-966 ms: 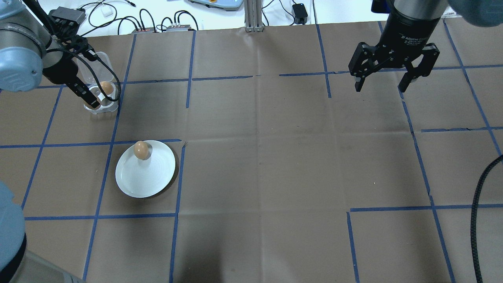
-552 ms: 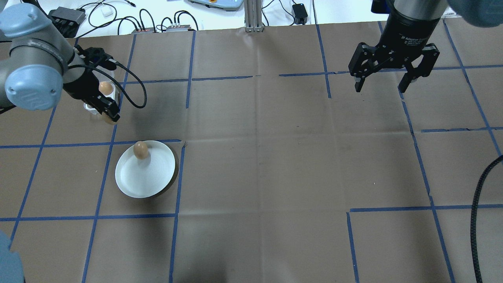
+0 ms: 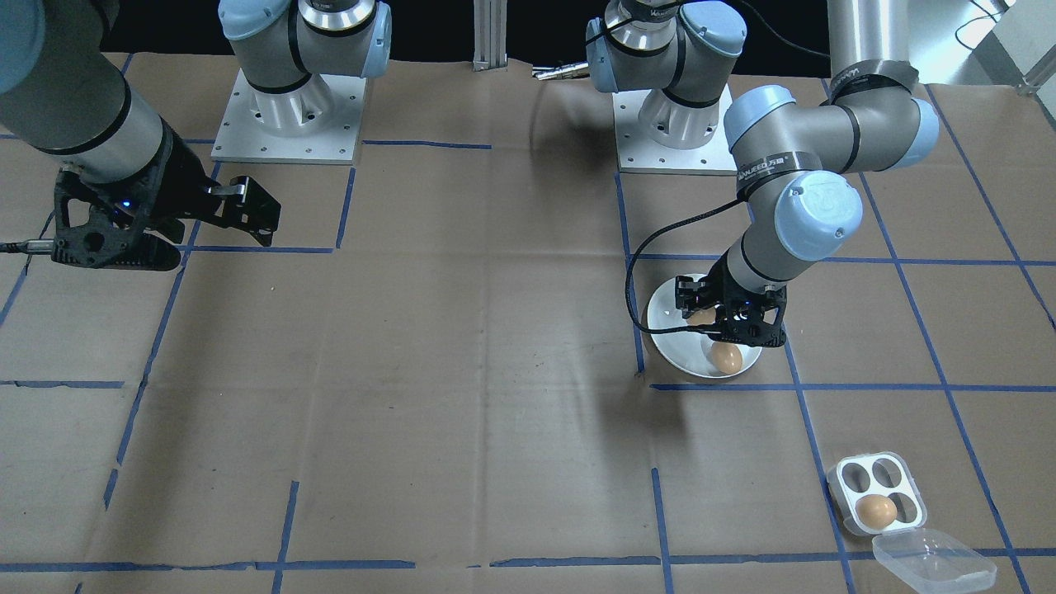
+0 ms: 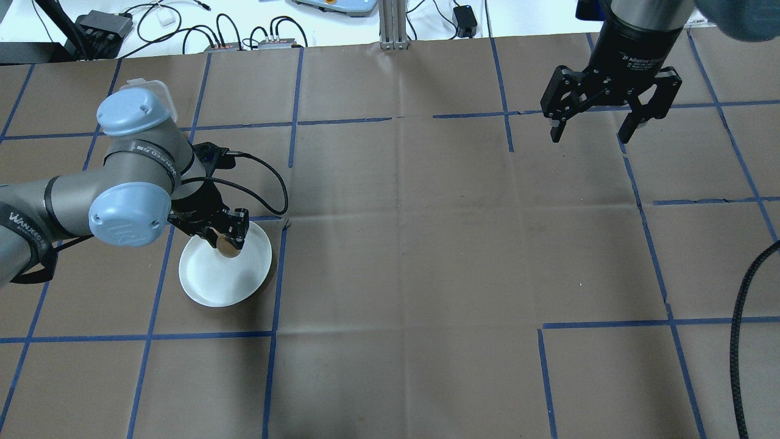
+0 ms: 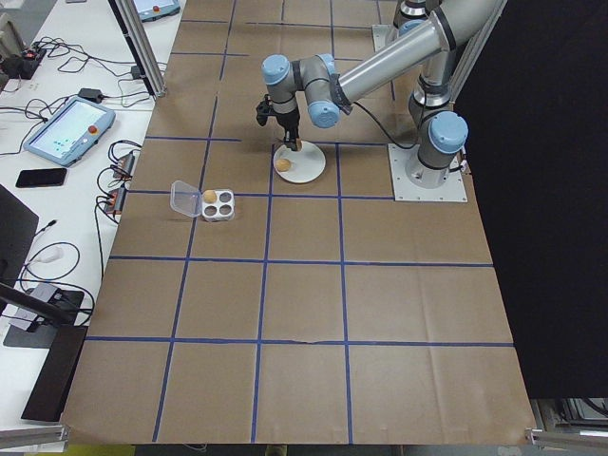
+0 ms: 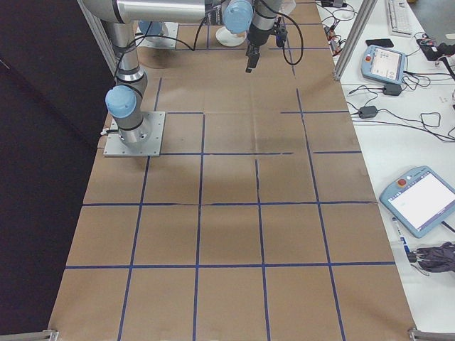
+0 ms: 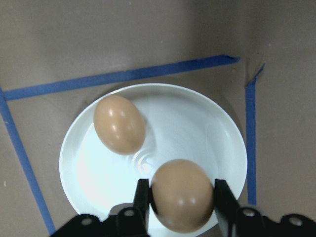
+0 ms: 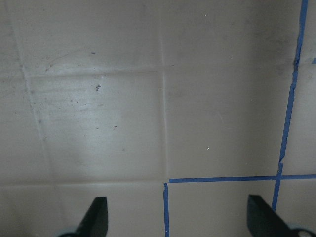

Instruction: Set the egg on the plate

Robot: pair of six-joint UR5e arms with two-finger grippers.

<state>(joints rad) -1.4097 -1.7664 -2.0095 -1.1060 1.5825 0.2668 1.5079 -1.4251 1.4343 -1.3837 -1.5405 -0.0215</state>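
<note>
Three eggs (image 3: 727, 357), one plate (image 3: 670, 340), one egg tray (image 3: 876, 493), two hands (image 7: 180, 202).

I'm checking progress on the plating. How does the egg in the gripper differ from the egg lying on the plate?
The held egg is clamped between the left gripper's fingers above the plate; the free egg rests on the plate, untouched. The free egg sits nearer the rim, the held egg more toward the middle. Both are brown and look alike in size.
</note>
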